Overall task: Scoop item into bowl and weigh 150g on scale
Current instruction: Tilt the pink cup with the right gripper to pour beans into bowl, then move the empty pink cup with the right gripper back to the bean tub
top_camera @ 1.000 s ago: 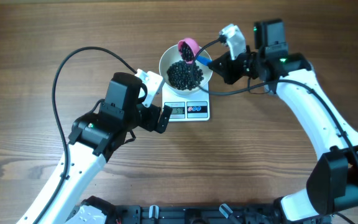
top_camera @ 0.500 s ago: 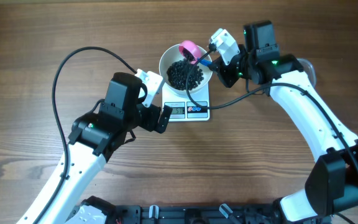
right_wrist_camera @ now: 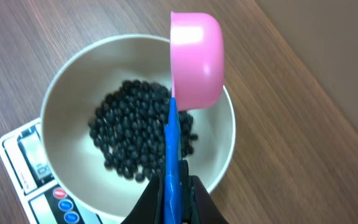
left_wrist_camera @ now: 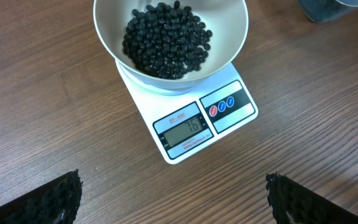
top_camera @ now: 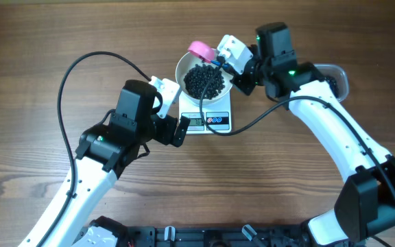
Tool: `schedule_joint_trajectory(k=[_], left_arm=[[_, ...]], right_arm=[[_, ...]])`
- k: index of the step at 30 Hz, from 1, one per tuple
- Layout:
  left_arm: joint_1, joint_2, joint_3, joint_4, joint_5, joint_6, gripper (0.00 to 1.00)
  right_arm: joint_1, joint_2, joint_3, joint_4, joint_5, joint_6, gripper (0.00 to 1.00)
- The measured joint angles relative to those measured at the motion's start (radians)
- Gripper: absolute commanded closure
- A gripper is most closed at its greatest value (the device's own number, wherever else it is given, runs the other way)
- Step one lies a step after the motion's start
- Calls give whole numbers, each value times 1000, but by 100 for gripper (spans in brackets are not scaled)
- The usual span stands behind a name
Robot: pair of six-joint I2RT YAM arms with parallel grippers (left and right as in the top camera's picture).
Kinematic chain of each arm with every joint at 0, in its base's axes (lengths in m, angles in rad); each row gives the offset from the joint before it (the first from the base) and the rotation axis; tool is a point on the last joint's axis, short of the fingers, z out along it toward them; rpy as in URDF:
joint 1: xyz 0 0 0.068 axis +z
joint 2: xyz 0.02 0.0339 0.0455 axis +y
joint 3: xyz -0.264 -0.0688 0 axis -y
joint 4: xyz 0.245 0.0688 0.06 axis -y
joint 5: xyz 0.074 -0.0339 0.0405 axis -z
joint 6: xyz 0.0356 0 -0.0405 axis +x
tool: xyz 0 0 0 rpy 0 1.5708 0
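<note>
**Right claw**: closed narrowly on the blue handle of a pink scoop. The scoop extends straight ahead of the fingertips, turned on its side over the far rim of the bowl. The bowl lies directly below and ahead of this claw and holds the heap of black pellets. It stands on the scale, whose display is lit.

**Left claw**: jaws wide apart, holding nothing, above the wooden table. The scale sits just ahead of it, centred between the fingers. A clear tub lies farther ahead, to its right.
</note>
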State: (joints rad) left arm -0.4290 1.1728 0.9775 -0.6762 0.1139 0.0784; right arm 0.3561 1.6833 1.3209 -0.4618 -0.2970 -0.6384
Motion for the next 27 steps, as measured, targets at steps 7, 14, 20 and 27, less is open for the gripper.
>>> schedule_joint_trajectory(k=[7, 14, 20, 27], left_arm=[[0, 0, 0, 0, 0, 0, 0], [0, 0, 0, 0, 0, 0, 0], [0, 0, 0, 0, 0, 0, 0], [0, 0, 0, 0, 0, 0, 0]], right_arm=[[14, -25, 0, -74, 10, 34, 96], [14, -34, 0, -75, 10, 176, 96], [-37, -151, 0, -4, 10, 380, 96], [-280, -358, 0, -153, 10, 514, 96]])
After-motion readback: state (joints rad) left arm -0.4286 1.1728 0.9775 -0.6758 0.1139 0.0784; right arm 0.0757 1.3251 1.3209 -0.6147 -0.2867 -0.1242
